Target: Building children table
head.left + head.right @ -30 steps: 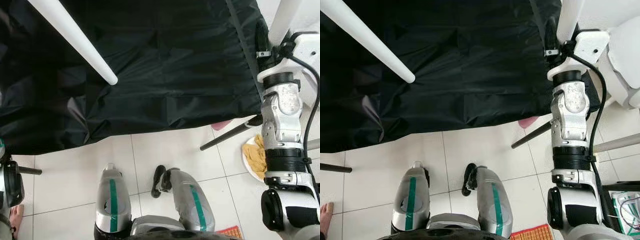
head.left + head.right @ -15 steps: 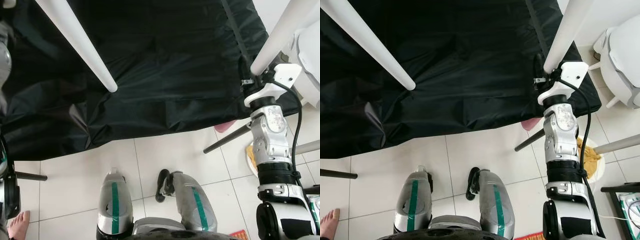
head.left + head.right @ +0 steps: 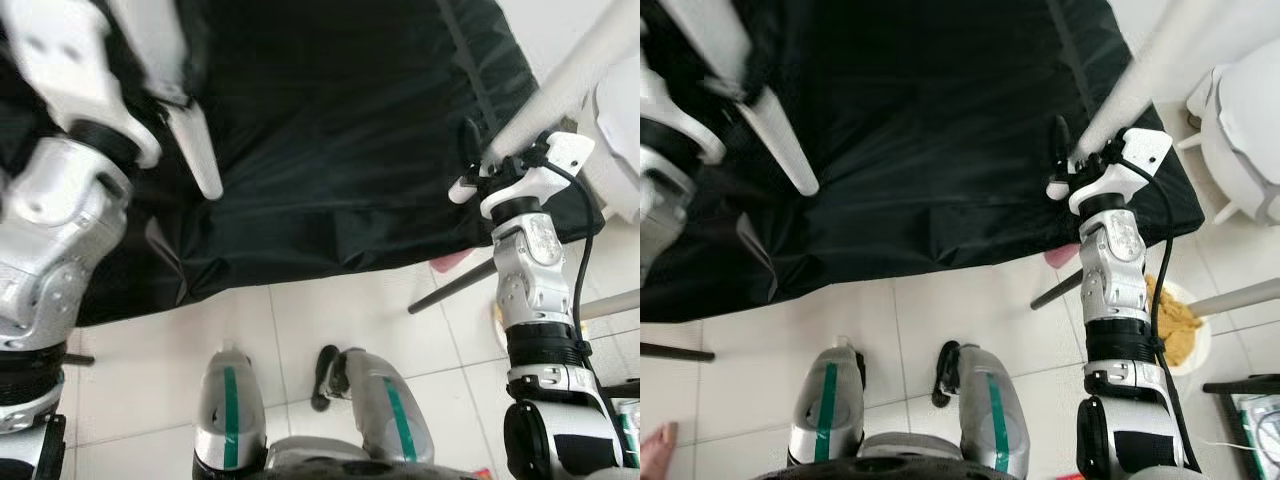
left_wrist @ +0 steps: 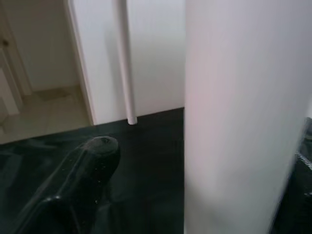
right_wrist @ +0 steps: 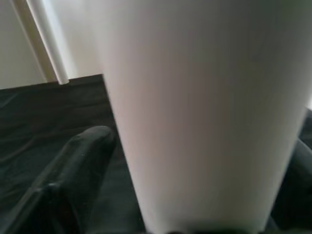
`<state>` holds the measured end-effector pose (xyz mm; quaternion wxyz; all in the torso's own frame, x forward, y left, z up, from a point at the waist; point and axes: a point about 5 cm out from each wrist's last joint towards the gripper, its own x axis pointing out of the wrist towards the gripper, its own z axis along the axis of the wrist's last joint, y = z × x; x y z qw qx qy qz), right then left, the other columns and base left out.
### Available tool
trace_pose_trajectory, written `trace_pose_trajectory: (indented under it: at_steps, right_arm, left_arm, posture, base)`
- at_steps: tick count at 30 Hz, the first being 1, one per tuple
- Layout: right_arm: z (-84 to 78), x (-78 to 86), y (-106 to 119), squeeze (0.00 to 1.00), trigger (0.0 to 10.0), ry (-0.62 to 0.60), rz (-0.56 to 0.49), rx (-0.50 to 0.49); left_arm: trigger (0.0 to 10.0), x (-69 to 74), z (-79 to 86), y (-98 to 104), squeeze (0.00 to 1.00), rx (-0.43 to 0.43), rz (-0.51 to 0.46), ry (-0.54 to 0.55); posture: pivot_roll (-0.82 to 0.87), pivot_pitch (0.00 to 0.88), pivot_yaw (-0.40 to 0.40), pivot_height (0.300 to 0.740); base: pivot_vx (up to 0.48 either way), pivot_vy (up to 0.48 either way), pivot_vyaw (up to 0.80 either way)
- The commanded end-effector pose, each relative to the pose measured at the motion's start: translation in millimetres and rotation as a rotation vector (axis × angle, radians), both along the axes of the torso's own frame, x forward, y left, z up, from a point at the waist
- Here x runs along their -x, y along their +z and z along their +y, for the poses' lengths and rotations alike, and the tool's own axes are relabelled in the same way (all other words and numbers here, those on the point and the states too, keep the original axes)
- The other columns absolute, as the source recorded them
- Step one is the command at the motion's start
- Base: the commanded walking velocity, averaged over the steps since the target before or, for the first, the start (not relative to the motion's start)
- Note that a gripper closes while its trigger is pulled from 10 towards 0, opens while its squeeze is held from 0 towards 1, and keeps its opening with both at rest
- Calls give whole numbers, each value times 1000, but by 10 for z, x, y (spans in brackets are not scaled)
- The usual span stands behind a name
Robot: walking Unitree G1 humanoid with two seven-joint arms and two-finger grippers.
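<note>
The left gripper (image 3: 165, 95) is up over the black cloth (image 3: 340, 140). Its fingers (image 4: 83, 165) are open beside a white leg (image 3: 195, 150). On the right, the right gripper (image 3: 1075, 160) sits at the cloth's edge. Its fingers (image 5: 78, 165) pinch another white leg (image 3: 1130, 85). A yellow rag lies in a bowl (image 3: 1175, 325) on the floor.

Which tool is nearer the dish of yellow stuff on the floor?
Right. The right tool is at a white leg over the black cloth, up-table from the dish; the left tool is at the far-side leg.
</note>
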<state>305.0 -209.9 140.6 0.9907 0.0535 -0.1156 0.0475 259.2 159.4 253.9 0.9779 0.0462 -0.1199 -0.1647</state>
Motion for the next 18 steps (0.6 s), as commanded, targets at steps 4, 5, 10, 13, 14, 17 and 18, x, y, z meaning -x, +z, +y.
trace_pose_trajectory:
  at_steps: [4,5,10,13,14,17,18]
  right_arm:
    - [2,-19,-9,1000,10000,22,19,-2]
    - [2,-19,-9,1000,10000,22,19,-2]
    - [-16,-5,0,1000,10000,26,18,8]
    - [-15,59,11,0,10000,38,-2,9]
    - [-15,59,11,0,10000,38,-2,9]
    - [4,114,49,0,10000,49,-43,21]
    - [13,133,64,0,10000,53,-55,24]
  left_arm:
    - [10000,45,-2,-22,1000,-27,3,-9]
    - [10000,45,-2,-22,1000,-27,3,-9]
    - [10000,69,-1,-28,1000,-25,7,-11]
    - [10000,96,61,-98,596,0,38,9]
    - [10000,96,61,-98,596,0,38,9]
    - [10000,125,119,-151,0,25,45,19]
    - [10000,144,127,-157,0,40,39,8]
  posture:
    - [224,109,-84,740]
    - [224,109,-84,740]
    - [219,122,-83,740]
    - [212,127,-81,740]
    - [212,127,-81,740]
    - [209,126,-81,740]
    - [209,126,-81,740]
  base:
    - [0,0,0]
    - [0,0,0]
    - [0,0,0]
    - [0,0,0]
    - [0,0,0]
    - [0,0,0]
    - [0,0,0]
